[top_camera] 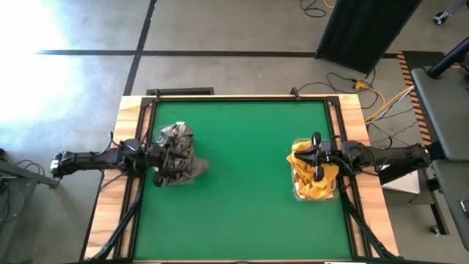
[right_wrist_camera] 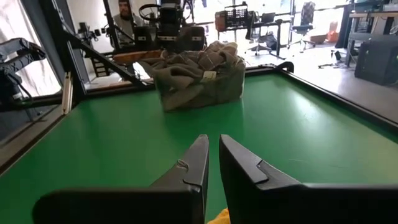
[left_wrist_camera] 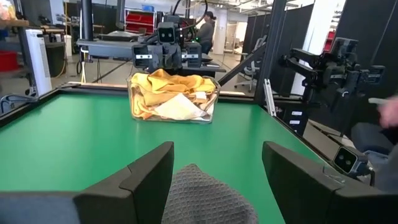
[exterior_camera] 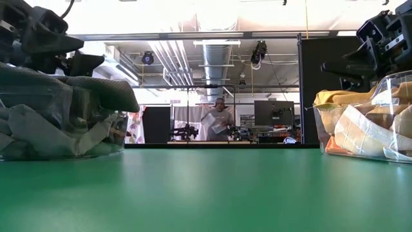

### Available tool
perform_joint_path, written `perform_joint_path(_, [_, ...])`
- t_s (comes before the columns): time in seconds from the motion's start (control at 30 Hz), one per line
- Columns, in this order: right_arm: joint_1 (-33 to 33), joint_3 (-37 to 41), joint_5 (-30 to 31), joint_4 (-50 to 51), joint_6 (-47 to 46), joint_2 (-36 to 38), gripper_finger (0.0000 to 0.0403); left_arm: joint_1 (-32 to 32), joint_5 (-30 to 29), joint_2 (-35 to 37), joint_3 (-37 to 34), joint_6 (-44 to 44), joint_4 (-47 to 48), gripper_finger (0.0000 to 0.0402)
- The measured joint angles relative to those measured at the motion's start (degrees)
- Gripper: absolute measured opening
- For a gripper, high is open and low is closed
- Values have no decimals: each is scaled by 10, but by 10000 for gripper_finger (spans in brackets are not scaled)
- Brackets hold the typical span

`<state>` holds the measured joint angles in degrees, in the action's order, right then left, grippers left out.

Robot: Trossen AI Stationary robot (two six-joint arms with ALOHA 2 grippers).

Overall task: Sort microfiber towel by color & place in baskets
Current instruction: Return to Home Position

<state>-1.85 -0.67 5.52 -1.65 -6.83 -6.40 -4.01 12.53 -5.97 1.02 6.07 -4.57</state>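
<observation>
Yellow-towel bin [top_camera: 297, 192] long axis runs front-back.

- Two baskets: left basket [right_wrist_camera: 200, 88], right basket [left_wrist_camera: 142, 107].
- Two towel heaps, towels within uncountable: grey towels [top_camera: 176, 147], orange-yellow towels [left_wrist_camera: 169, 84].
- Two claws: left claw [left_wrist_camera: 217, 149], right claw [right_wrist_camera: 212, 140].
- One worktop [top_camera: 242, 176].

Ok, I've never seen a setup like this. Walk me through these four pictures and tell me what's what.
Two dark robot arms, left arm and right arm, work at a green table. One picture looks straight down, one looks level across the tabletop, and two come from cameras on the arms' wrists. The grey towels are piled in the left bin; the orange-yellow towels fill the right bin. The left end effector hovers over the grey pile, fingers open; the right end effector hovers over the yellow ones, fingers shut. Neither appears to hold a towel. A person stands behind.
</observation>
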Motion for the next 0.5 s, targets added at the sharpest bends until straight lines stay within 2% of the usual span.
perform_joint_path(0.5, [0,0,0,0,0,-1,29,0,0,-21,0,0,-1,231])
